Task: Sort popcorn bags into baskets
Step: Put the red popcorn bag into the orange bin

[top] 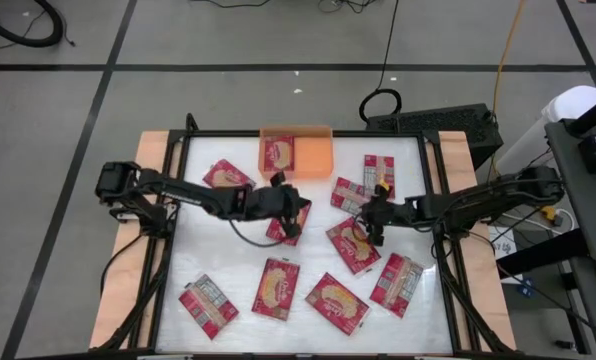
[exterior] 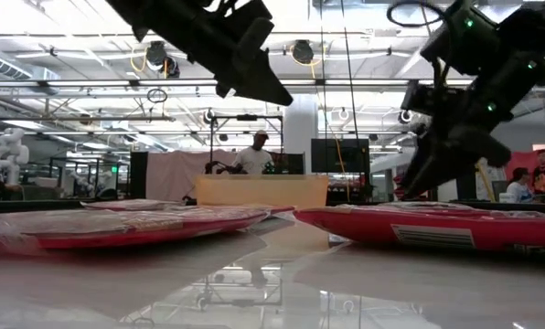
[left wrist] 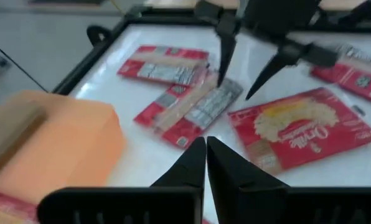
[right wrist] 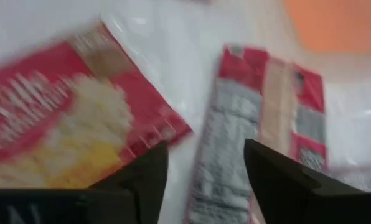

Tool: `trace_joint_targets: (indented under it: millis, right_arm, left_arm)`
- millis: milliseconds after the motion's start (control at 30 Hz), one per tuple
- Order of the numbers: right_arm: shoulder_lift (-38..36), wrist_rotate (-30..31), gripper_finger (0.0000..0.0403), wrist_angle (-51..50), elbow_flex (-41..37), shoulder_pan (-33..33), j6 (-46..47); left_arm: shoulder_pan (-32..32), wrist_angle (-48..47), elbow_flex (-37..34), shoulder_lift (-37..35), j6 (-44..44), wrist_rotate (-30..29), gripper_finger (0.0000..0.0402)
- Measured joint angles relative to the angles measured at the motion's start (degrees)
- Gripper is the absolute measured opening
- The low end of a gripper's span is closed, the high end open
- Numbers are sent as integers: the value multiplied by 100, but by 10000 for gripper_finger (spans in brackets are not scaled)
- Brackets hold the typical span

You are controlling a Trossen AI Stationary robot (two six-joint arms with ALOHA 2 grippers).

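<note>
While reaching in from the left, hovering with the left gripper (top: pixel 296 212) pinched shut and empty, near the shallow orange plastic tray (top: pixel 313 156) holding one flat red popcorn bag (top: pixel 277 153). Opposite, hanging with the right gripper (top: pixel 376 214) spread apart, empty, above another grey-printed red bag (right wrist: pixel 248 143). Lying scattered across the glossy white table (top: pixel 246 262).

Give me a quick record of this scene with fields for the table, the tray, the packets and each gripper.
table: white top with wooden side edges
tray: orange tray at the far edge, one popcorn bag inside
loose packets: about ten red ones spread over the table
left gripper: shut, empty, near the middle just in front of the tray
right gripper: open, over the packet showing its grey print side, next to a picture-side packet
</note>
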Motion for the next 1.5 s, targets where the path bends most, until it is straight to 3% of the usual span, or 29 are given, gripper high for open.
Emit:
trace_joint_targets:
  millis: [167,333,467,700,867,1033,1267,1400,1500]
  right_arm:
    - [297,121,247,-230,-4,51,60]
    - [785,625,238,-202,18,42,-216]
    - [1137,706,181,20,20,-1,-269]
    - [1281,802,18,185,9,-49,245]
    - [980,710,11,76,57,-49,390]
    - [455,530,2,126,225,-68,166]
    - [31,223,0,100,407,-100,-311]
    - [12,217,1,-483,407,-99,-379]
    - [12,258,6,-1206,396,-84,-395]
  left_arm:
    - [-204,581,-300,-2,61,-230,25]
    - [-209,579,-374,-2,-39,-243,17]
    - [-209,573,-377,-2,-57,-241,15]
    - [-264,533,-377,-2,-301,-177,33]
    - [-386,614,-377,52,-184,-129,57]
    - [-464,1283,-368,422,484,-131,107]
    - [-324,2763,-357,1385,1220,-222,225]
    - [-237,2967,-239,1833,1204,-391,280]
    - [-232,2945,-178,2002,1150,-395,298]
